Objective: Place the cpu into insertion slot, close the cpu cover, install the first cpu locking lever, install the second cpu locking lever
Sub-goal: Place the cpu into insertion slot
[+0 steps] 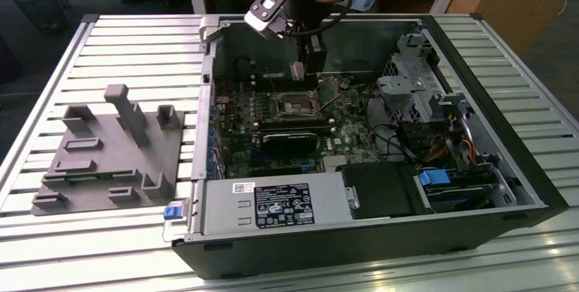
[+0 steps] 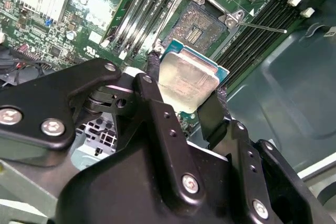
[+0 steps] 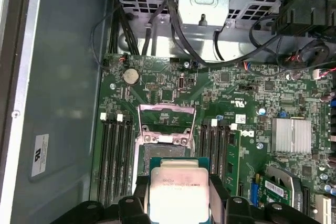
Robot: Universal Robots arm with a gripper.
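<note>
Hovering inside the open computer case on the slatted table, the tool is carrying the chip in the exterior view. The chip is hanging above the green board, apart from the socket and on the side nearer the case's far wall. The first step, placing the chip, is judged to be in hand, as nothing is seated yet.

In the second wrist view the tool is gripping the chip by two opposite edges, with one of its black fingers pressing on each. The socket is lying bare with its dark centre exposed, just beyond the chip and not touching it.

In the first wrist view the chip is presenting its silver face away from the board. The cover is lying swung open on the far side of the socket.

The chip is square, so it is offering no long axis. Its edges are running roughly parallel to the socket frame. In my judgement, seating is calling for the chip centred over the socket, its edges squared to the frame, and a level descent without dragging across the contacts.
</note>
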